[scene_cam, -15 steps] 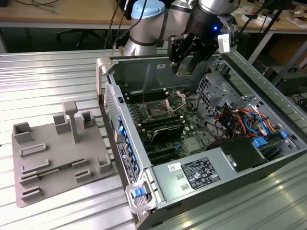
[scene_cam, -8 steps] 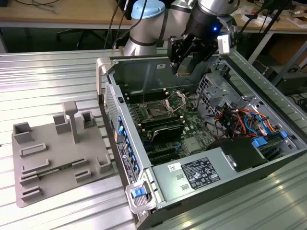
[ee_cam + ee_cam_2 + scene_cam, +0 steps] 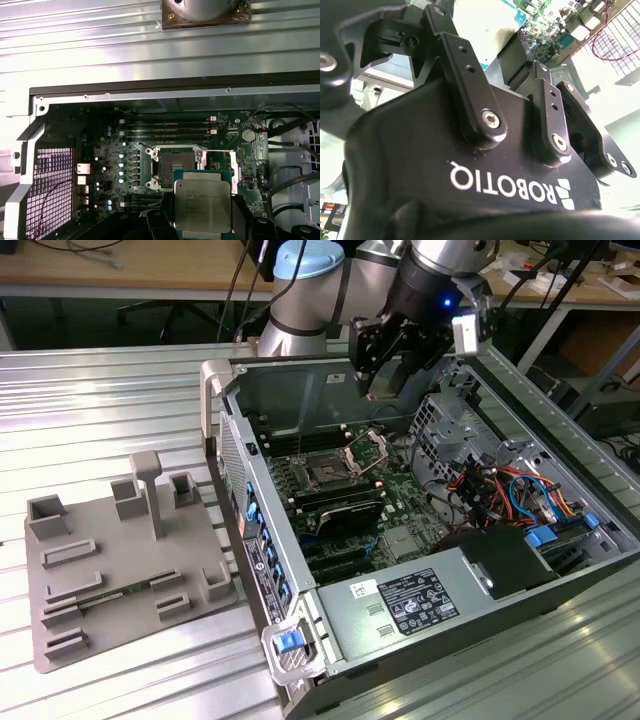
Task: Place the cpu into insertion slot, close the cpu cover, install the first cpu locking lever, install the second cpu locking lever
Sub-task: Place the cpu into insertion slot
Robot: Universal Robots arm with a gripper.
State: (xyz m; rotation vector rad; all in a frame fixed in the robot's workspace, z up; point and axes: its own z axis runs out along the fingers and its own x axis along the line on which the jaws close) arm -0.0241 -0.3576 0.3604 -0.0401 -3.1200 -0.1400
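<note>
In the first wrist view, pinching the cpu [image 3: 202,202] between the jaws by two opposite edges, silver face showing, holding it clear of the insertion slot [image 3: 175,162] lying uncovered on the green circuit board [image 3: 100,165].

In the second wrist view, looking past the black linkages of the jaws toward a corner of the green circuit board [image 3: 545,20].

In the exterior view, hovering over the open computer case [image 3: 300,390] on the ribbed metal table [image 3: 100,410], well above the insertion slot [image 3: 328,474], with the cpu cover [image 3: 366,448] standing tilted up just beside it and a grey fixture plate [image 3: 120,550] lying on the table at the exterior view's left.
</note>
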